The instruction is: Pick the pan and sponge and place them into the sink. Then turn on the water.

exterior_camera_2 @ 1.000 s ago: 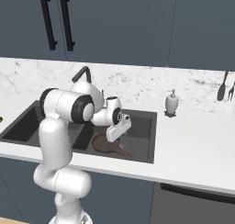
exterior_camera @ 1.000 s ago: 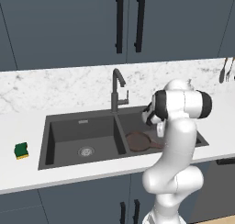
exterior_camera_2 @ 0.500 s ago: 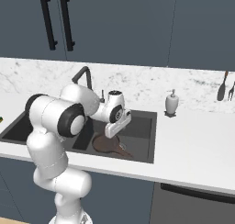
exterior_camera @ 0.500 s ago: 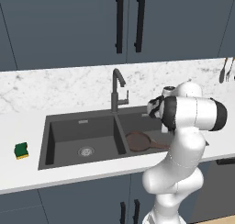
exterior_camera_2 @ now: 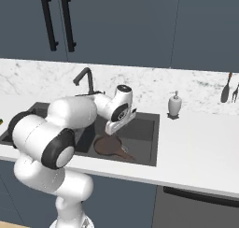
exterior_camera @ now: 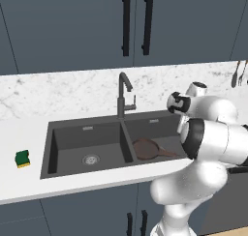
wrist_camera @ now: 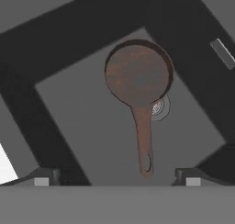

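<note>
1. The two small dark finger tips of the gripper [wrist_camera: 117, 177] stand wide apart, and there is nothing between them. The hand is empty.
2. Right under the hand lies one round, shallow, reddish-brown frying pan [wrist_camera: 137, 74]. Its thin brown handle points back toward the finger tips. The pan lies flat on the floor of one basin and partly covers a round steel drain [wrist_camera: 159, 107].
3. The one dark grey double-basin sink [exterior_camera: 87, 131] has two basins. The pan [exterior_camera: 145, 148] is in the basin below the hand. The other basin holds one round steel drain [exterior_camera: 90, 159] of its own.
4. The white arm bends high over the counter, and the hand [exterior_camera_2: 120, 114] hangs above the pan's basin, looking down into it.
5. One dark grey gooseneck faucet [exterior_camera: 123, 95] stands just past the hand, behind the wall between the basins.
6. One small green and yellow sponge [exterior_camera: 22, 158] sits on the white counter, well away from the hand, beyond the far basin.
7. One white soap dispenser [exterior_camera_2: 174, 104] stands on the counter on the hand's other side.
</note>
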You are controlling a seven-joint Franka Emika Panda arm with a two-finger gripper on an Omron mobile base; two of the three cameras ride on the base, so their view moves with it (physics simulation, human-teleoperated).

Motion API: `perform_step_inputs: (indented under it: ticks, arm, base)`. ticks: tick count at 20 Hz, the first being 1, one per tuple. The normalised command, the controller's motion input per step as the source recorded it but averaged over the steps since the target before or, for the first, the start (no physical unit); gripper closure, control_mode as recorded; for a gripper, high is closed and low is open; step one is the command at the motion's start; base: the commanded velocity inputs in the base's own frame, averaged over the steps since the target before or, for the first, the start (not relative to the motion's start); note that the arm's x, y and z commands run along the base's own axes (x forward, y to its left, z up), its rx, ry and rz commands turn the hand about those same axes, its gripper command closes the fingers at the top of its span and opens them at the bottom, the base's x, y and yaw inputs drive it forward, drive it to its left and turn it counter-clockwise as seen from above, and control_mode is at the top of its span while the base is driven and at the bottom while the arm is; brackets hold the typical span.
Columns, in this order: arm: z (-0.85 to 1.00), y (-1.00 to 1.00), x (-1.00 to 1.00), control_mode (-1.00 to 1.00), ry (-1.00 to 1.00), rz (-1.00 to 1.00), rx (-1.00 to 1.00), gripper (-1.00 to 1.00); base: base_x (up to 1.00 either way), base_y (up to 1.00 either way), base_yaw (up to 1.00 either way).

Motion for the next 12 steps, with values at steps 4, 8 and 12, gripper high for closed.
perform_step_inputs:
  ticks: [4,8,12]
  arm:
    - [0.67,-0.01,-0.82,-1.0,-0.21,-0.17,0.13,-1.0]
    - [0.73,0.0,-0.93,-1.0,-0.2,-0.2,0.15,-1.0]
    - [0.59,0.03,-0.89,-1.0,-0.1,-0.25,0.18,-1.0]
  base:
    - [0.0,0.0,0.0]
    - [0.0,0.0,0.0]
    - [0.0,0.0,0.0]
